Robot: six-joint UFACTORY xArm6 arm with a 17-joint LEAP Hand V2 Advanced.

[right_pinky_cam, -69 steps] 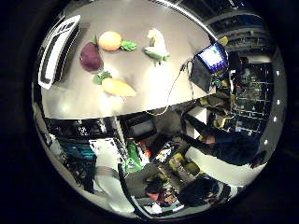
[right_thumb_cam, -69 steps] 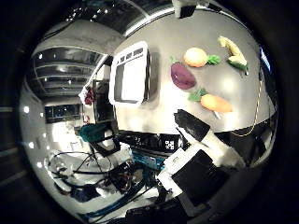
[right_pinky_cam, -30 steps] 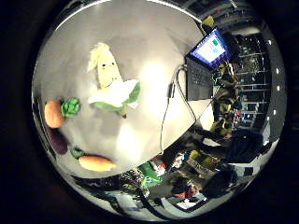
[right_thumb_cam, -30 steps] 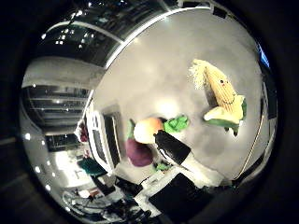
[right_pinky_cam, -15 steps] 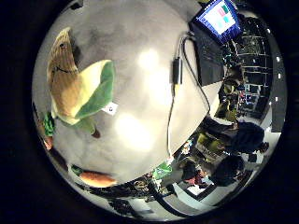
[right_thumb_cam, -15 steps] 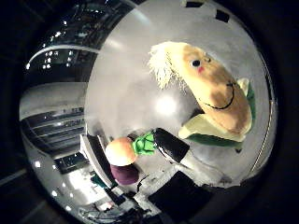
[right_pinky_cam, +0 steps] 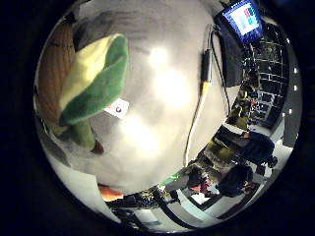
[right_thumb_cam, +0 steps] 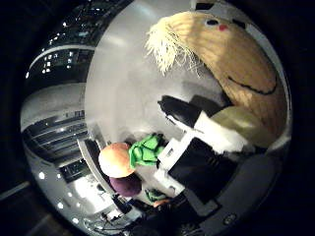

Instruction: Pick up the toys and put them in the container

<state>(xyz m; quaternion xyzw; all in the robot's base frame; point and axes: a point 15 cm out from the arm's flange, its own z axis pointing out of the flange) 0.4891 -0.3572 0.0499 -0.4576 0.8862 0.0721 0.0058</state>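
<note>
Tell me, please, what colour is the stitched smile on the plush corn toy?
Black, on the yellow plush corn toy; clearest in the thumb side palm view.

This looks like a robotics lab or research workroom. A plain pale tabletop (right_pinky_cam: 162, 88) fills the middle of the little finger side view, with a laptop (right_pinky_cam: 241, 19) showing a lit screen at its far edge, upper right of the frame. Beyond it, at the right and lower right, stand dark metal racks (right_pinky_cam: 266, 73) crowded with gear. In the thumb side view, rows of ceiling lights (right_thumb_cam: 64, 54) run across the upper left, over a large open hall.
</note>
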